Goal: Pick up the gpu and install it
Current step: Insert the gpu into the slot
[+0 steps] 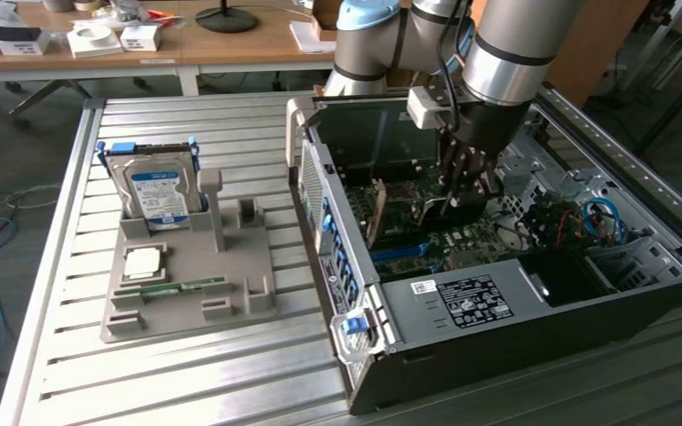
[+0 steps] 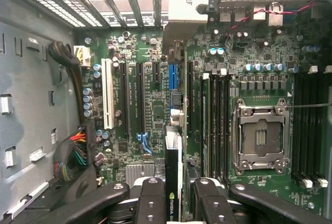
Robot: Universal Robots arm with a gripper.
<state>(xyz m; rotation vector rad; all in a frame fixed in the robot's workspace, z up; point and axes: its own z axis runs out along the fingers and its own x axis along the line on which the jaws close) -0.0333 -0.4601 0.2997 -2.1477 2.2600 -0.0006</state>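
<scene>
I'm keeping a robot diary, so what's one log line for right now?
gripper: shut on gpu | gpu: held edge-on over motherboard | place: inside computer case | hard drive: in grey holder outside

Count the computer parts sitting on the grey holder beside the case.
3: a hard drive upright at the far end of the holder, a square chip lying flat mid-holder, a green memory stick nearer the camera. Others may hide behind the drive.
</scene>
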